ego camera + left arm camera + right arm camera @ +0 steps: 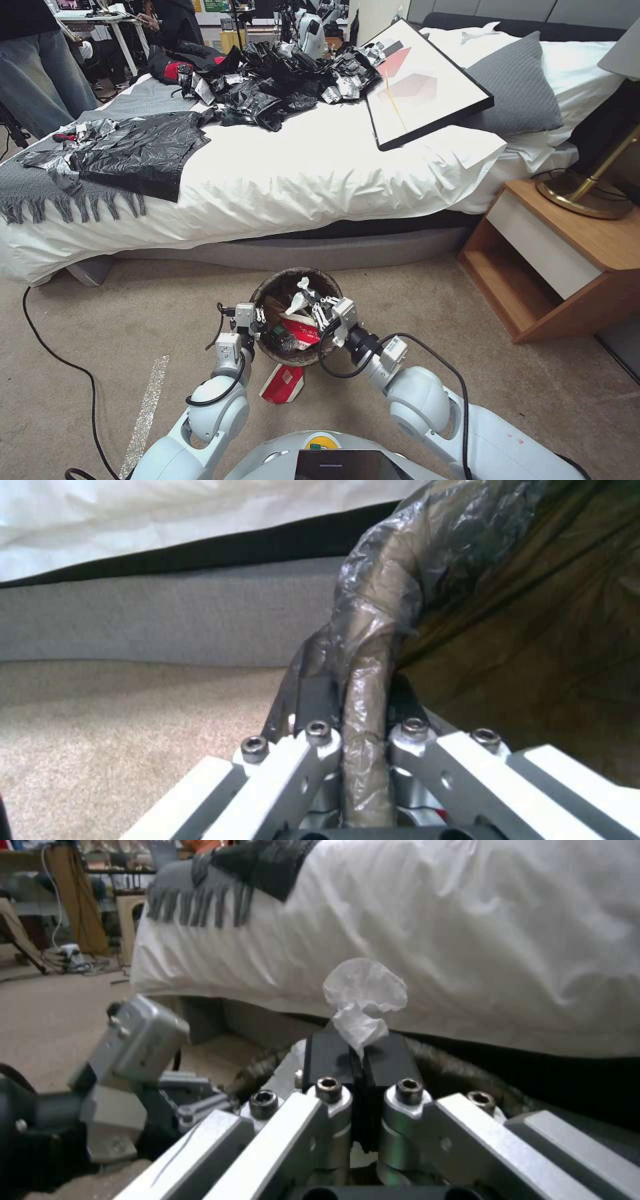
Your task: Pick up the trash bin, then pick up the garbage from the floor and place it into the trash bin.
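I see the trash bin just ahead of me on the beige carpet floor, near the foot of the bed side, a small round bucket with a dark brownish bag folded over its rim, tilted so its mouth faces up toward me. Inside it lie a red-and-white carton, some dark scraps and brown paper. A crumpled white tissue stands above the bin's mouth, pinched at its lower end; in the right wrist view the tissue fans out above the pinch. A red-and-white carton lies flat on the floor just nearer to me than the bin, slightly left of its centre.
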Tool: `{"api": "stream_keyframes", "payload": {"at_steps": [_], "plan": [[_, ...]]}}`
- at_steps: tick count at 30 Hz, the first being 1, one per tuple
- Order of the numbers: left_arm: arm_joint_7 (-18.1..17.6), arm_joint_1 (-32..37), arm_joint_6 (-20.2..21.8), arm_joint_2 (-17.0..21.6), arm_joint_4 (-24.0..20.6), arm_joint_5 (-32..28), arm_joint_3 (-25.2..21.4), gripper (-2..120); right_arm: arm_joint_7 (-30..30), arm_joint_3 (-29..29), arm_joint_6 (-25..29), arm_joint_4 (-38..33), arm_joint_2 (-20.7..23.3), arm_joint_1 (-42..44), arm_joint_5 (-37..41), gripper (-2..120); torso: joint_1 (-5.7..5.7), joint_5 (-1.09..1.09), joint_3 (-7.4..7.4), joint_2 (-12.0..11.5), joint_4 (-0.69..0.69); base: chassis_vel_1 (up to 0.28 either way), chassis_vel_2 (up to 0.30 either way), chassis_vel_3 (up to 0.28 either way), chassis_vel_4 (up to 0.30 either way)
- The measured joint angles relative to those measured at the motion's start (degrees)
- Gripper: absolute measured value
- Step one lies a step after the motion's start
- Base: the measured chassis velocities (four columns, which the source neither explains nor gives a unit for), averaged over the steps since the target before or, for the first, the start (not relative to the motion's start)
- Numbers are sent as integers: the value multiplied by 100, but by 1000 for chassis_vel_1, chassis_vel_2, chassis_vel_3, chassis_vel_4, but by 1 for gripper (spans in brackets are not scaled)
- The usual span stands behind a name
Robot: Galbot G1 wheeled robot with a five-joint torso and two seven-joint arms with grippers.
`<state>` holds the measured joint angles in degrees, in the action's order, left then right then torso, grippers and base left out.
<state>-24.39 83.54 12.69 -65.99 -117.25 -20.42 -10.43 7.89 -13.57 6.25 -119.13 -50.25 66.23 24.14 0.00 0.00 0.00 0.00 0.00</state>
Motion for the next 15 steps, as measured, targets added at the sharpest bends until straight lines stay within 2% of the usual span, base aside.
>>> {"api": "stream_keyframes", "payload": {"at_steps": [6, 10, 11, 12, 14, 15], "plan": [[-4, 23, -9, 3, -34, -9, -32, 0, 109, -230, -29, 453, -145, -221, -85, -2, 0, 0, 0, 0, 0, 0, 0, 0, 0], [-9, 20, -18, -16, -48, -17, -33, 0, 233, -411, -71, 803, -252, -360, -197, 16, 0, 0, 0, 0, 0, 0, 0, 0, 0], [-9, 20, -18, -16, -48, -17, -33, 0, 233, -411, -71, 803, -252, -360, -197, 16, 0, 0, 0, 0, 0, 0, 0, 0, 0], [-10, 20, -22, -21, -54, -20, -33, 0, 275, -445, -69, 900, -288, -388, -262, 23, 0, 0, 0, 0, 0, 0, 0, 0, 0], [-10, 20, -24, -23, -58, -22, -33, 0, 293, -460, -67, 956, -311, -403, -306, 26, 0, 0, 0, 0, 0, 0, 0, 0, 0], [-11, 20, -26, -25, -60, -25, -35, 0, 313, -467, -66, 1001, -332, -414, -344, 32, 0, 0, 0, 0, 0, 0, 0, 0, 0]]}}
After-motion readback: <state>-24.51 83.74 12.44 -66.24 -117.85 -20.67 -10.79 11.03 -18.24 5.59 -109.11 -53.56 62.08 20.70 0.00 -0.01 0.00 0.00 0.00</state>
